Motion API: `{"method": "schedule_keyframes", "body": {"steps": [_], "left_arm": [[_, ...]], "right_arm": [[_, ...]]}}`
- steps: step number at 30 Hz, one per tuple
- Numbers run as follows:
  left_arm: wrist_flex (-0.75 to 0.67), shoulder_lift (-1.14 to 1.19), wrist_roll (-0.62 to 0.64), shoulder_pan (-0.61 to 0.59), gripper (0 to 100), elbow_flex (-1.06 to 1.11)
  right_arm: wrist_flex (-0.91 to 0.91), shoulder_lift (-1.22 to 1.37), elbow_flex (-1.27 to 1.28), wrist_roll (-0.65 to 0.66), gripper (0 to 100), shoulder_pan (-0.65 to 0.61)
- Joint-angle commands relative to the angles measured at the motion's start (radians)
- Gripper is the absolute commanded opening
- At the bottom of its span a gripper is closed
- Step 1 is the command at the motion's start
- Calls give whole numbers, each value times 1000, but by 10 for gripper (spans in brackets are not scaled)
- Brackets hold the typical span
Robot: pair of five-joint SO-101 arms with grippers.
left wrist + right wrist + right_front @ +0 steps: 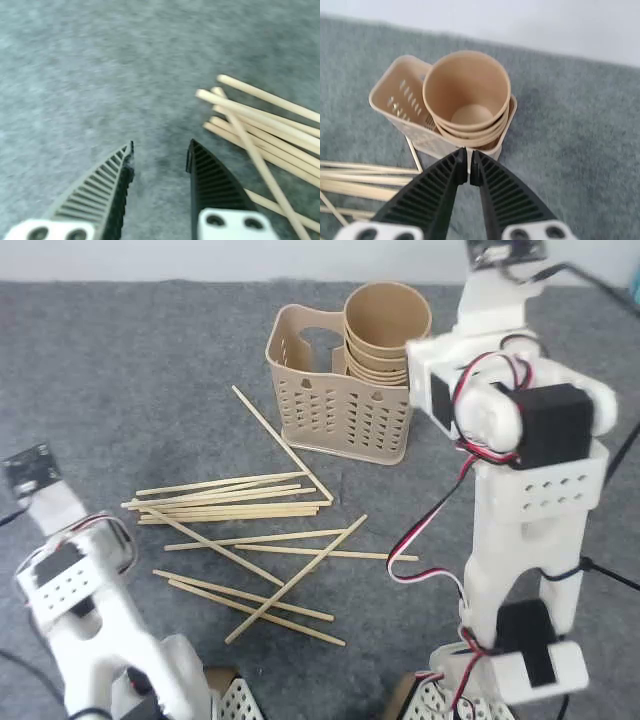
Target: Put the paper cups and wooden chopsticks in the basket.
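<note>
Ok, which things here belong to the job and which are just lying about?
Job: basket; paper cups, stacked inside it; wooden chopsticks, scattered beside it.
Not the job: grey mat, lying under everything.

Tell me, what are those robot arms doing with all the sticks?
They are tidying up. The paper cups already sit stacked in the basket. The wooden chopsticks lie scattered on the table. The left pincer is open beside their ends; the right pincer is shut and empty by the basket.
</note>
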Motion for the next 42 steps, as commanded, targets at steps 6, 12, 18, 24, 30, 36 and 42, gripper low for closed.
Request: {"method": "schedule_keyframes", "body": {"steps": [6, 12, 18, 24, 30, 36, 42], "left_arm": [[-14, -155, -11, -216, 164, -45], [-18, -206, -15, -330, 166, -45], [-140, -206, -38, -500, 166, -54], [-258, -204, -37, -644, 166, -50], [-379, -203, -34, -738, 166, -48], [-595, -203, 2, -812, 166, 39], [-783, -203, 8, -858, 166, 163]], "right_arm": [[39, -223, 244, 256, 9, -257], [-48, -260, 523, 350, 10, -495], [-369, -217, 792, 400, 110, -535], [-529, 5, 746, 422, 184, -556], [-587, 285, 526, 423, 184, -558], [-513, 544, 304, 589, 184, -588], [-456, 771, 64, 646, 184, -599]]}}
